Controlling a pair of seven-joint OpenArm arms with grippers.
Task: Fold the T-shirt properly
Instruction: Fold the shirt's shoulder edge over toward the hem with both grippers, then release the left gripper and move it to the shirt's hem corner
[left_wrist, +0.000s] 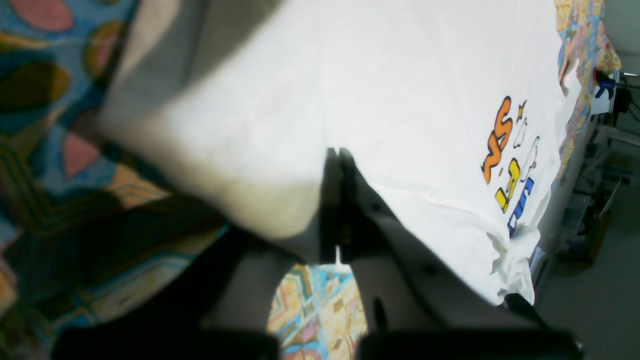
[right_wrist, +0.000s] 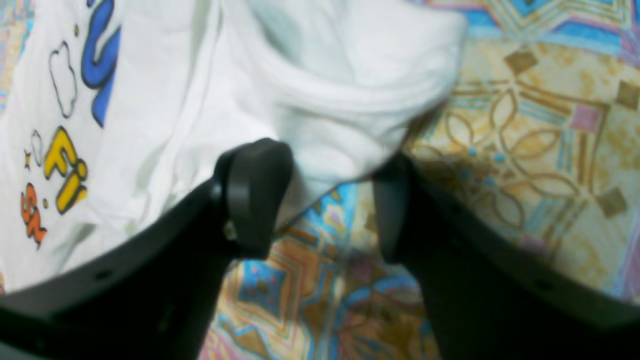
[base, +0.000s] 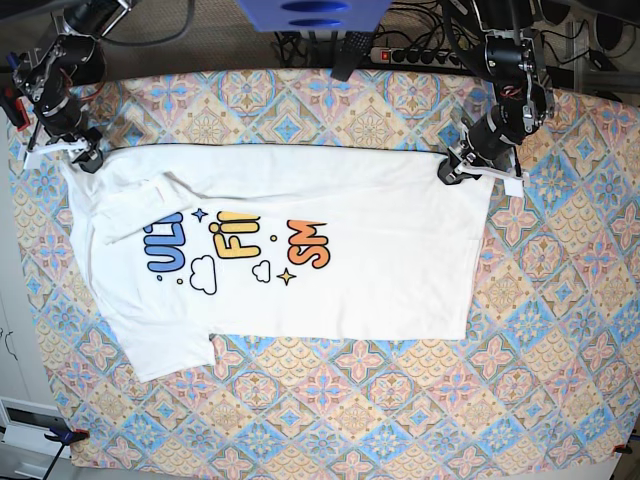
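The white T-shirt (base: 340, 290) lies flat and sideways on the table, print side up, with the blue, yellow and orange letters (base: 235, 243) showing. My left gripper (base: 456, 172) is at the shirt's far right corner. In the left wrist view its jaws (left_wrist: 338, 165) are pressed together on the white cloth (left_wrist: 400, 75). My right gripper (base: 88, 158) is at the shirt's far left corner. In the right wrist view it (right_wrist: 325, 165) is open, with bunched cloth (right_wrist: 350, 90) at its fingertips (right_wrist: 255, 165).
A patterned, multicoloured tablecloth (base: 400, 420) covers the whole table. A white device and cables (base: 410, 55) lie at the front left. A blue object (base: 310, 12) is at the top centre. In the left wrist view the table's edge and the floor (left_wrist: 600, 280) are at the right.
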